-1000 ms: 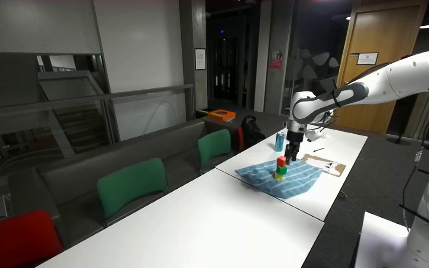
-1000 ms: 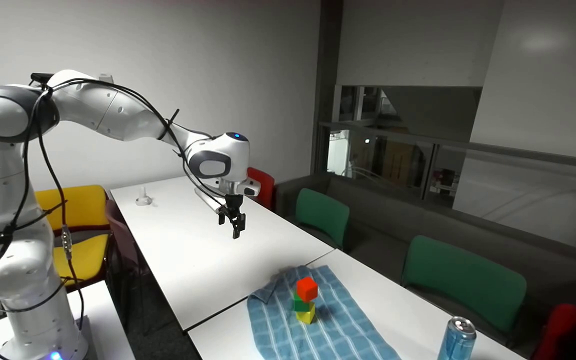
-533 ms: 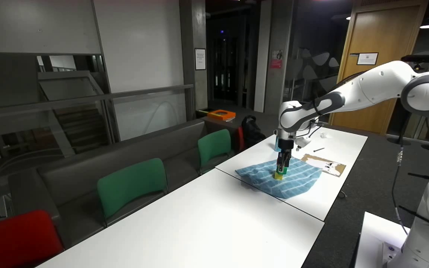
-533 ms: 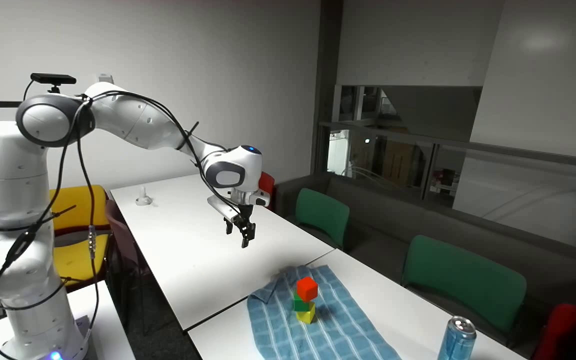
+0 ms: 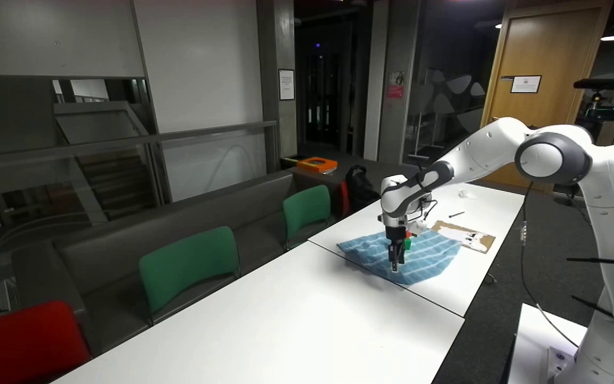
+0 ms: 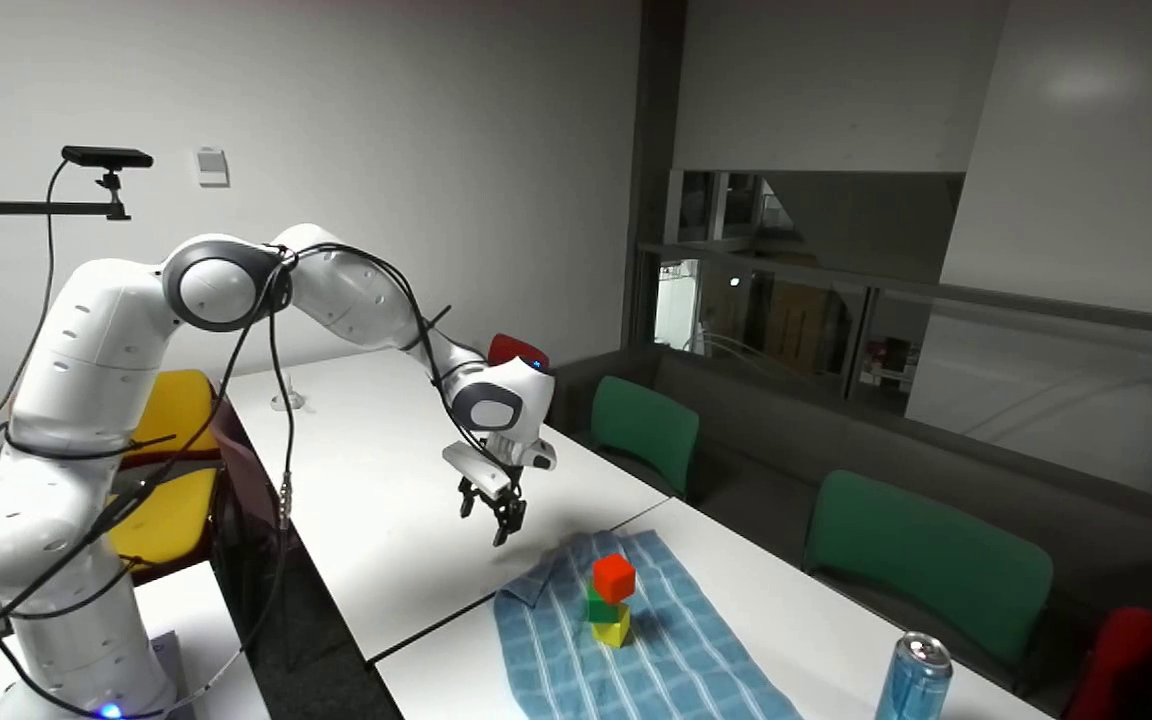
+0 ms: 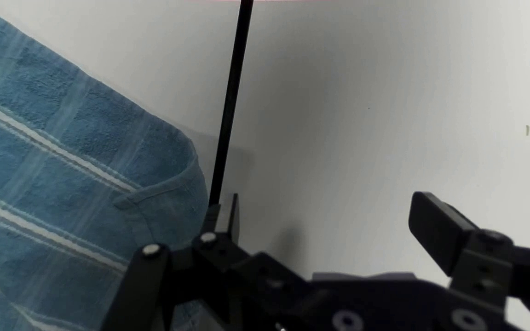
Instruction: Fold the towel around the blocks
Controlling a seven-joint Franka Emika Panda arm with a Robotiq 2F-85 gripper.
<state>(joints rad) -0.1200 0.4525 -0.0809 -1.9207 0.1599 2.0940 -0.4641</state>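
The blue-teal striped towel (image 6: 676, 665) lies spread on the white table in both exterior views (image 5: 437, 255), with one edge turned up near the table seam. The blocks stand stacked on it: red (image 6: 614, 578) on green (image 6: 603, 606) on yellow (image 6: 612, 630). In an exterior view the arm partly covers the red block (image 5: 408, 234) and green block (image 5: 407, 244) and hides the yellow. My gripper (image 6: 487, 520) is open and empty, above the table beside the towel's edge. In the wrist view the gripper (image 7: 325, 209) has its left finger near the towel's turned-up corner (image 7: 168, 197).
A light-blue can (image 6: 916, 680) stands beside the towel. A cardboard piece with white paper (image 5: 464, 236) and a dark pen (image 5: 456, 214) lie farther along the table. A black seam (image 7: 230, 105) runs between two tabletops. Green chairs (image 6: 926, 560) line the table's side.
My gripper has come down and moved slightly toward the towel's edge by the seam, staying open. The towel and blocks have not moved.
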